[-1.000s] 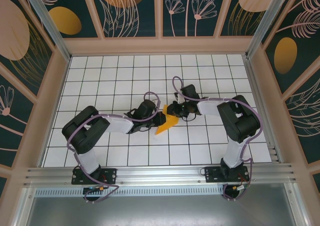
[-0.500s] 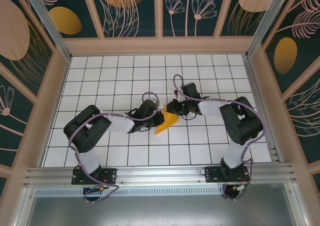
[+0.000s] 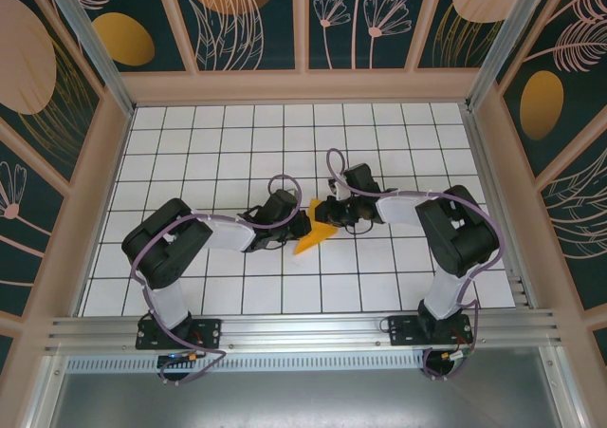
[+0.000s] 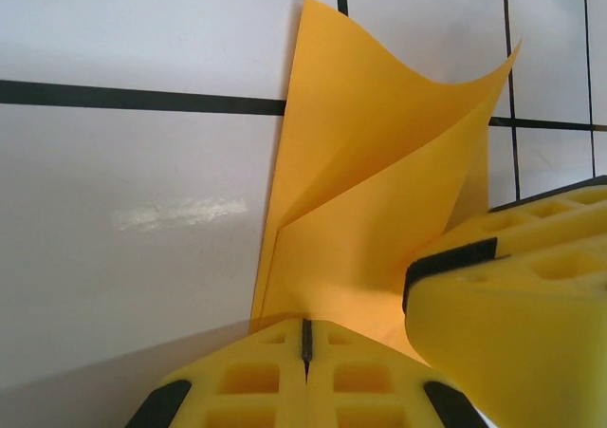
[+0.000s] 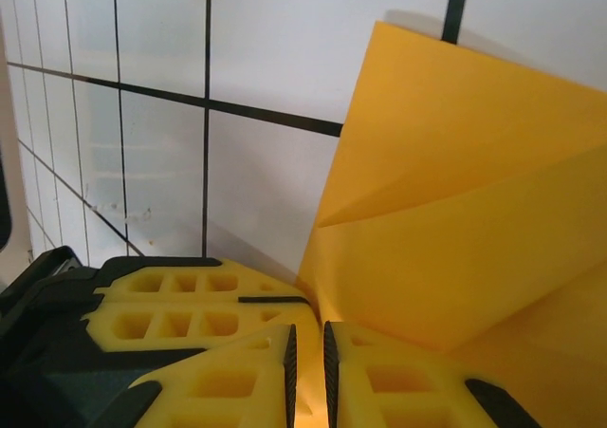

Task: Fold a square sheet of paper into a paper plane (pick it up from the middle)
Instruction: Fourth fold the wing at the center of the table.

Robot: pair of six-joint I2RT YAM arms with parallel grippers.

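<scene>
The folded paper (image 4: 379, 191) is coloured orange-yellow, the left gripper (image 4: 305, 338) yellow. The table (image 3: 218, 134) is gridded black on white.

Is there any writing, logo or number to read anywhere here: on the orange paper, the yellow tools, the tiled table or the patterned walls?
No readable text, number or logo anywhere.
The folded orange paper is plain.
The left tool and right tool show bare yellow pads, unmarked.
The tiled table bears black grid lines, no characters.
The walls carry painted leaves and ovals, no letters.
</scene>
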